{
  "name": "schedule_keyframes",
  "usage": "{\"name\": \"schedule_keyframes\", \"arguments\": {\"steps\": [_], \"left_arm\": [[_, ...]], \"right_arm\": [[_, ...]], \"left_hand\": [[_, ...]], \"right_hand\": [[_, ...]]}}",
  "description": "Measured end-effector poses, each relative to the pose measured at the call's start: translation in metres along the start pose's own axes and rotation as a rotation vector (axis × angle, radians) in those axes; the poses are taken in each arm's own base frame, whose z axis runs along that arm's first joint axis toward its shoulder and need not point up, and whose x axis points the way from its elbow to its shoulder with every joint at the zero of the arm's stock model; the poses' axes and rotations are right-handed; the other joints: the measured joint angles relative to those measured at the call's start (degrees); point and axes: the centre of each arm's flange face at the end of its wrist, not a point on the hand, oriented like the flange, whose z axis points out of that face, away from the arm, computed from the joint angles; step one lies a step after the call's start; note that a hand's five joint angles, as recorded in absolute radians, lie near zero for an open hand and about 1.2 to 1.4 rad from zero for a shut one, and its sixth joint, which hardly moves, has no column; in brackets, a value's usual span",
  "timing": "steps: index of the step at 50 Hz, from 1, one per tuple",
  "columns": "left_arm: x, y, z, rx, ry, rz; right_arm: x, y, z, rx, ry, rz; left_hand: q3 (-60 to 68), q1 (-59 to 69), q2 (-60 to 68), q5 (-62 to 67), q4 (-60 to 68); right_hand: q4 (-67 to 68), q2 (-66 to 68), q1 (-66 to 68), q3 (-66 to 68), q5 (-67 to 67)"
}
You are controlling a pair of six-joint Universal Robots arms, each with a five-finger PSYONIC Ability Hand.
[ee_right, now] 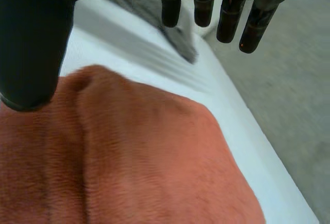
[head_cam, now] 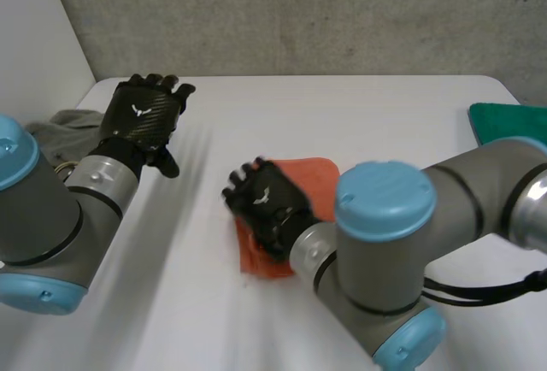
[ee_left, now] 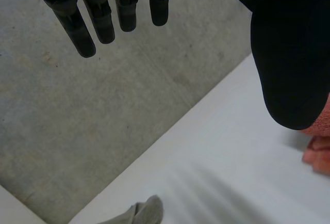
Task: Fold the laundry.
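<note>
The left robot hand (head_cam: 141,114) is raised near the far left corner of the tabletop (head_cam: 367,123), fingers straight. The right robot hand (head_cam: 265,204) faces palm-down mid-tabletop, fingers relaxed, grasping nothing.

Much of the orange cloth (head_cam: 314,176) is being covered in the head view by the right hand (head_cam: 265,202) and right arm (head_cam: 385,243), and its near edge is being blurred. The green cloth (head_cam: 502,121) is being cut off by the picture's edge. The grey garment (head_cam: 73,121) is being partly concealed behind the left arm (head_cam: 47,209).
</note>
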Motion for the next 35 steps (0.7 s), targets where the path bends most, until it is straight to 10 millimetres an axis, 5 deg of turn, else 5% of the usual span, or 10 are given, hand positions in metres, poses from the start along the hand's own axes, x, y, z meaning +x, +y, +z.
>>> {"name": "schedule_keyframes", "arguments": {"steps": [9,14,24,35], "left_arm": [[0.039,-0.022,0.003,0.042,0.119,-0.119],[0.073,-0.022,0.006,0.007,0.218,-0.186],[0.129,0.023,0.015,-0.204,0.342,-0.234],[0.128,0.06,0.012,-0.391,0.265,-0.157]], "right_arm": [[0.096,0.012,-0.018,-0.01,0.237,0.432],[0.119,0.025,-0.023,-0.049,0.271,0.528],[0.114,0.066,-0.002,-0.203,0.209,0.586],[0.09,0.097,0.023,-0.309,0.096,0.564]], "left_hand": [[0.0,0.0,0.0,0.0,0.0],[0.0,0.0,0.0,0.0,0.0],[0.0,0.2,0.1,0.0,0.1],[0.0,0.2,0.1,0.0,0.1]], "right_hand": [[0.0,0.0,0.0,0.0,0.0],[0.0,0.0,0.0,0.0,0.0],[0.0,0.0,0.0,0.0,0.0],[0.0,0.0,0.0,0.0,0.0]]}}
